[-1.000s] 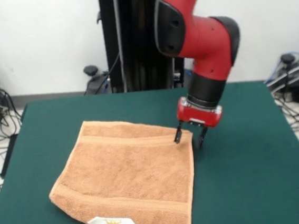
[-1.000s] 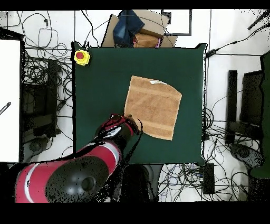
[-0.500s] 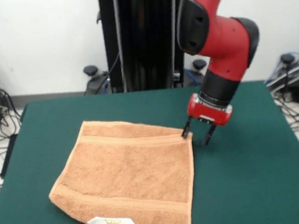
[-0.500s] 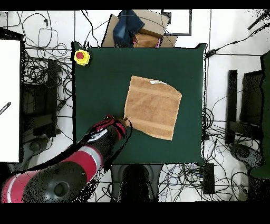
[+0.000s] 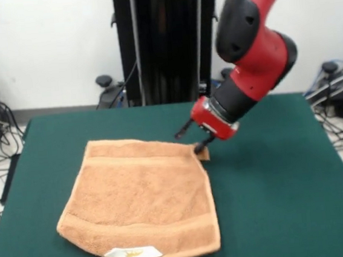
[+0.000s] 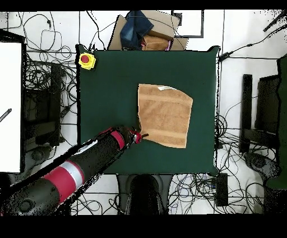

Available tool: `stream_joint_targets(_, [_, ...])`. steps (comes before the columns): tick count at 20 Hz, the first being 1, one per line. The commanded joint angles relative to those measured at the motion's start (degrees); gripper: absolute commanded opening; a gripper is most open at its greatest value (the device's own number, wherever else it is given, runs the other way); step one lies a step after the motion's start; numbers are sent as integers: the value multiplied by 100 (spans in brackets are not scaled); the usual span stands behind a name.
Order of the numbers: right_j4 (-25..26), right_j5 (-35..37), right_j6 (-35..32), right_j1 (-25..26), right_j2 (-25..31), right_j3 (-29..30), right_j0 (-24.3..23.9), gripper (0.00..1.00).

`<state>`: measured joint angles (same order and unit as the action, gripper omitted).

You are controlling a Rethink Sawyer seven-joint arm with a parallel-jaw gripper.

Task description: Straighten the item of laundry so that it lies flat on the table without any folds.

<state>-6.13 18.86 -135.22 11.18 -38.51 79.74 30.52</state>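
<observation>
The towel [image 5: 141,201] is lying spread near the middle of the green table [image 5: 288,202], its white label [image 5: 133,253] on the edge farthest from the pedestal [image 5: 166,44]. The gripper [image 5: 192,140] is tilting over the towel's corner nearest the pedestal, open at that corner, which is lifting slightly (overhead view: gripper [image 6: 139,136] at the towel's [image 6: 164,115] corner).

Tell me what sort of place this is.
Probably a robotics lab: a red robot arm works at a green table holding a towel, tangled cables cover the floor, and a yellow emergency-stop button sits on one corner.
</observation>
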Motion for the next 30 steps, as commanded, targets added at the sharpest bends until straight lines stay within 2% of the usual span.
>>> stream_joint_targets(1, [-815,2308,-2113,1754,-1321,-1560,319,100])
stream_joint_targets(4, [-872,2280,-2235,1888,-1404,-1739,265,100])
stream_joint_targets(14, [-990,1570,-2010,1701,-1136,-1716,213,100])
stream_joint_targets(15, [-1048,1259,-2024,1622,-990,-1630,195,100])
stream_joint_targets(17, [-1125,-121,-1817,1217,-252,-1260,-49,100])
stream_joint_targets(20, [-604,-1642,-1055,270,1098,-534,-714,100])
stream_joint_targets(25, [167,-1937,-519,-685,2033,267,-1280,100])
stream_joint_targets(30, [549,-1760,-446,-983,2143,486,-1434,100])
